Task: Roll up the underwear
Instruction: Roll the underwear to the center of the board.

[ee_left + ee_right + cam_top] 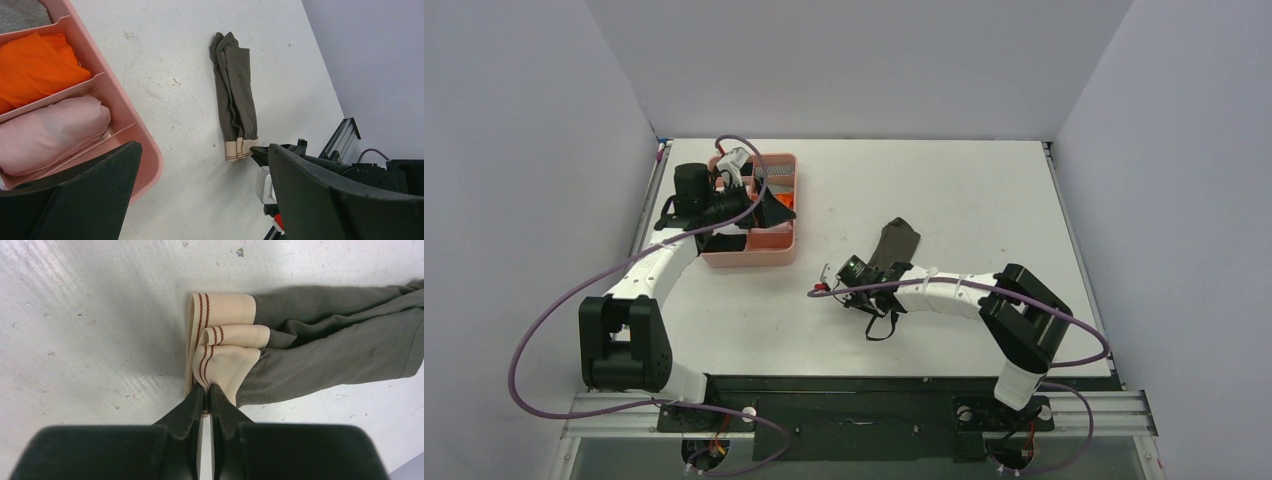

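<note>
Pose: right arm stretched low | fingers apparently pinching underwear waistband

Underwear on table, right of tray; right tool at waistband.

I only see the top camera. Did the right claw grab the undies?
Observer: Yes. The right gripper is pinched on the edge of the underwear, at the waistband.
Operator: Is the waistband flat?
Observer: No, it is folded into three layers, each with two red-brown stripes.
Operator: What's in the tray?
Observer: A pink rolled cloth, in the compartment beside an orange one.
</note>
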Motion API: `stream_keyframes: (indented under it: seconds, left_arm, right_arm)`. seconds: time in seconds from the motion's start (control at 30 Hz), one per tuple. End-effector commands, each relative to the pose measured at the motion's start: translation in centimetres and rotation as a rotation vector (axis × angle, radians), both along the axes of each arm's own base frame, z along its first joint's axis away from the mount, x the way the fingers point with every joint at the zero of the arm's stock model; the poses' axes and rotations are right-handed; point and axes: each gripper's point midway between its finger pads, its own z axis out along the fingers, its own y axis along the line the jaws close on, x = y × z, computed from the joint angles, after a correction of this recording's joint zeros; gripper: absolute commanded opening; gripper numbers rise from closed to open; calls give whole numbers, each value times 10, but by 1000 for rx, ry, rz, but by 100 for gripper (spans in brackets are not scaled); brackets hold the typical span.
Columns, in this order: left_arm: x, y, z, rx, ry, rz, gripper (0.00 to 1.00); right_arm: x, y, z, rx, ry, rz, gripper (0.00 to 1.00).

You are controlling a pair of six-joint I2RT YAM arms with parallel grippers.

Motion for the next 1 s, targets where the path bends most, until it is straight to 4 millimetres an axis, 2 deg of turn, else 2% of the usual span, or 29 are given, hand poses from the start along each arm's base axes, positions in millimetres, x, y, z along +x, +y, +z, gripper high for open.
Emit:
stream_keyframes:
  seconds: [0.0,0.17,0.27,0.37,0.4,0.43,0.53,0.67,0.7,0.73,0.77,0.8,0.97]
  left_arm:
    - [1,4,8,30,-67,-24,97]
    - [-3,9,4,55,-85,-41,97]
    - [-8,12,3,79,-110,-56,97]
    - [-15,15,2,119,-161,-75,97]
    - [-18,15,2,125,-169,-81,97]
    - [-22,16,3,140,-195,-93,97]
    - [-32,17,1,166,-218,-118,97]
    - [-48,18,-4,215,-266,-176,97]
    - [-53,16,-2,214,-277,-194,97]
    - [-59,15,-5,224,-280,-222,97]
    - [-67,13,-8,229,-263,-247,96]
    - [-70,12,-10,252,-288,-277,96]
    - [-104,-7,-27,333,-301,-452,97]
  right_arm:
    - [-2,0,-6,-3,32,-10,0]
    - [-5,1,-1,55,114,-17,0]
    - [-15,5,2,128,224,-10,0]
    - [-16,2,8,195,323,-22,0]
    - [-20,8,12,233,366,-5,0]
    - [-20,3,14,238,391,-8,0]
    - [-27,10,24,305,487,27,0]
    - [-33,11,36,379,617,57,0]
    - [-40,10,35,383,670,66,0]
    - [-35,9,39,403,679,65,0]
    - [-42,8,38,409,737,73,0]
    - [-38,7,41,424,750,71,0]
    - [-48,-4,38,453,943,84,0]
